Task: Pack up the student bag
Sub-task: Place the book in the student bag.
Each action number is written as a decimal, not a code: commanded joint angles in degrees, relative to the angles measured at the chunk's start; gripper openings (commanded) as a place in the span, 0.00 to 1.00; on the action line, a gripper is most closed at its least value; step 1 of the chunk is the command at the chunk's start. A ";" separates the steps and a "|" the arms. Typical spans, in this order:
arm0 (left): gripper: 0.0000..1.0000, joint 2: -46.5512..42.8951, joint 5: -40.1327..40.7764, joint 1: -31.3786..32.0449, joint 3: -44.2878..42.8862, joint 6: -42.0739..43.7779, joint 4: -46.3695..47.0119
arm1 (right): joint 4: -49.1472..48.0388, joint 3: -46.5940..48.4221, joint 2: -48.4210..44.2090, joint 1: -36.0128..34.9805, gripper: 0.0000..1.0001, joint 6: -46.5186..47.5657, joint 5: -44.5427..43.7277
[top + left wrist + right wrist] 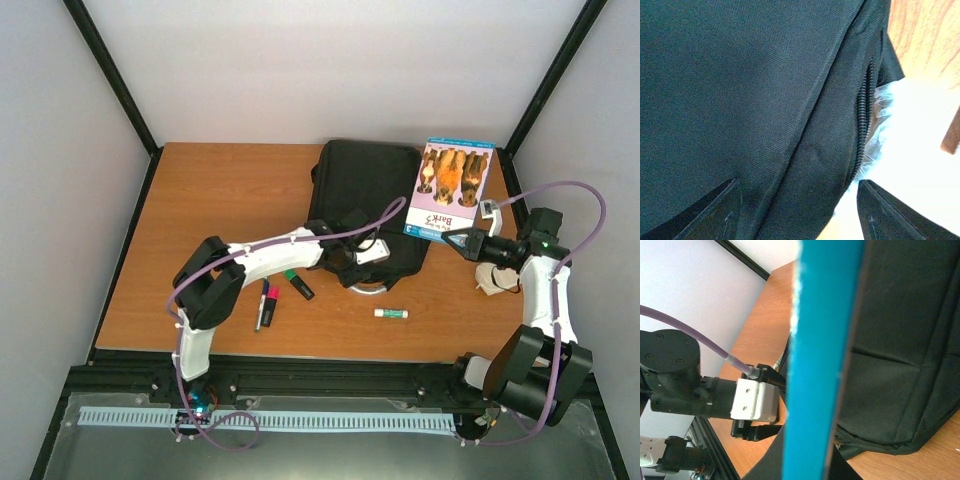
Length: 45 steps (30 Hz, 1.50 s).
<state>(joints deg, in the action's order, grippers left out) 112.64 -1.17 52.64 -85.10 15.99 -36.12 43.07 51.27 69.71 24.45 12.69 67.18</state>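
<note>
The black student bag [365, 190] lies flat at the middle back of the table, its grey loop handle [372, 291] at the near end. My left gripper [362, 268] is open at the bag's near end; in the left wrist view [799, 183] its fingers straddle black fabric beside the zip [865, 115]. My right gripper [457, 238] is shut on the lower edge of a blue book with dogs on its cover [453, 188], held above the bag's right side. In the right wrist view the book's blue edge [822, 355] fills the middle, with the bag [905, 340] behind it.
Two pens [265, 303] and a green-capped marker [298, 285] lie left of the bag's near end. A glue stick [391, 313] lies in front of it. A small whitish pouch [490, 281] sits under my right arm. Black frame posts rise at the table's back corners.
</note>
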 commanded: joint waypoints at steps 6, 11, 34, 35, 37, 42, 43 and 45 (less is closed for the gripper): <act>0.52 3.41 11.13 1.00 -3.59 4.29 3.04 | -0.79 0.83 -1.06 1.54 0.03 2.07 4.38; 0.40 3.16 15.13 1.06 -4.04 4.06 6.25 | -0.67 1.05 -1.19 1.72 0.03 2.26 4.09; 0.01 -2.84 22.54 -0.93 -8.98 -16.58 5.45 | 10.98 10.13 3.32 4.29 0.03 2.08 4.68; 0.01 -3.36 22.55 -1.53 -8.84 -18.26 5.43 | 13.28 10.71 4.19 4.23 0.03 3.87 4.60; 0.01 -4.70 22.12 -3.07 -7.70 -22.22 5.87 | 17.18 11.13 5.94 3.81 0.03 6.56 3.89; 0.01 -7.95 20.26 -6.84 -4.05 -29.13 7.90 | 18.70 10.09 9.69 -0.13 0.03 8.50 -0.03; 0.01 -8.23 20.71 -7.11 -3.57 -29.75 7.91 | 17.55 9.67 10.18 -1.17 0.03 7.43 -0.95; 0.01 -9.12 21.31 -7.41 -2.14 -31.09 7.92 | 14.63 9.18 11.45 -3.67 0.03 5.25 -3.37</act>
<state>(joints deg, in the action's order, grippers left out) 106.69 17.43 46.94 -88.79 -7.90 -30.41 59.86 61.06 79.99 24.32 17.80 66.19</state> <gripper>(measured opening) 0.008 0.030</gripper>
